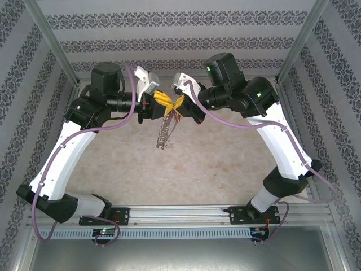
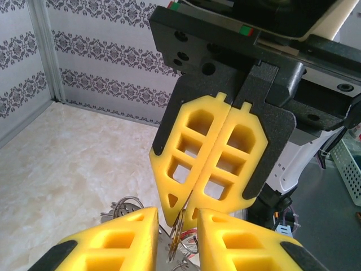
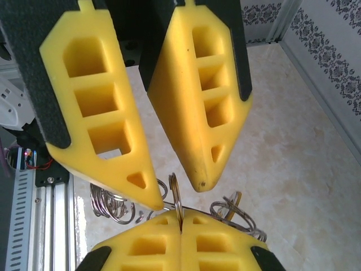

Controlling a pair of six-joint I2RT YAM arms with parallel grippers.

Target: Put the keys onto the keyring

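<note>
Right jaws are clamped on the keyring [image 1: 163, 132], hanging it at upper centre of the top view above the counter [image 1: 225, 164]. Left jaws, narrow, straddle it edge-on, likely for threading access.

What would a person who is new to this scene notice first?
The two grippers meet tip to tip above the middle of the table, their fingers bright yellow. The right gripper is shut on a thin ring of the keyring, between the parted fingers of the left gripper; its silvery links dangle below.
</note>
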